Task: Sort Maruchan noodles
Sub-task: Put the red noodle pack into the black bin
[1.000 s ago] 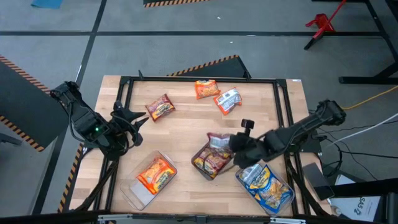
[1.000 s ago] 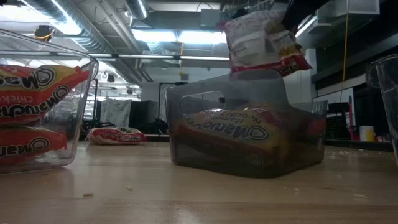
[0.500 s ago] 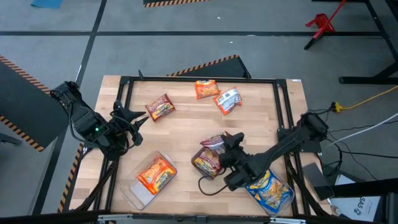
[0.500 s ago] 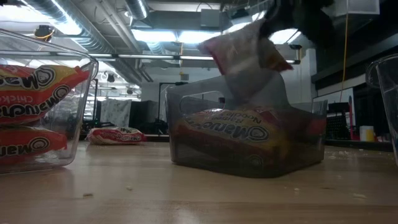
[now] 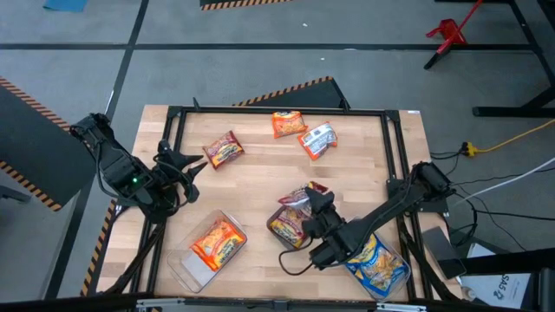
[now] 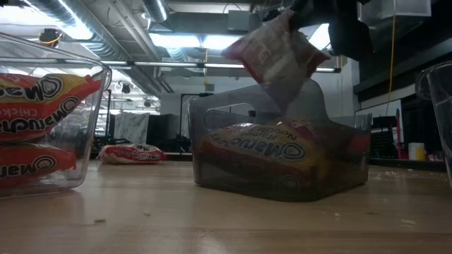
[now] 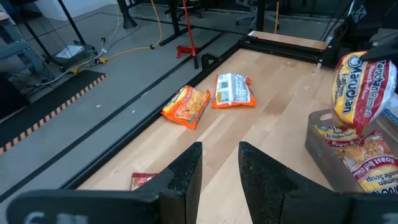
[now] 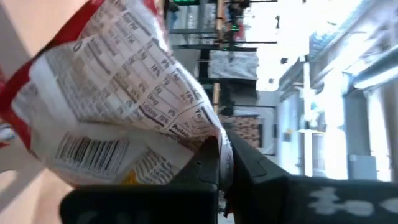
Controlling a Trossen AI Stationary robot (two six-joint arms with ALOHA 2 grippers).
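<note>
My right gripper [image 5: 312, 204] is shut on a dark red Maruchan packet [image 5: 297, 196] above the middle clear tray [image 5: 276, 232], which holds more dark red packets. In the low view that packet [image 6: 274, 51] slants above the tray [image 6: 212, 141]. My left gripper [image 5: 184, 166] waits open at the table's left edge with nothing between its fingers. Three loose packets lie flat on the table: a dark red one [image 5: 224, 150], an orange one [image 5: 288, 123] and a white-and-orange one [image 5: 318, 139]. My right gripper pinches the packet by one edge [image 8: 205, 134] between its two fingers, which lie nearly level and come from the table's near right. The packet sticks out beyond the fingertips, tilted, back label [image 8: 124, 81] toward the wrist camera. It is clear of the tray below.
A clear tray with orange packets [image 5: 212, 243] stands at the near left. Another with blue packets [image 5: 375, 263] stands at the near right, under my right arm. A black frame [image 5: 277, 111] runs round the tabletop. Bare wood lies between the loose packets and the trays.
My right arm has moved a little to the left, and its wrist has rolled. The dark red packet went with it. It hung upright a second ago and now slants over the middle tray. The left arm kept still.
</note>
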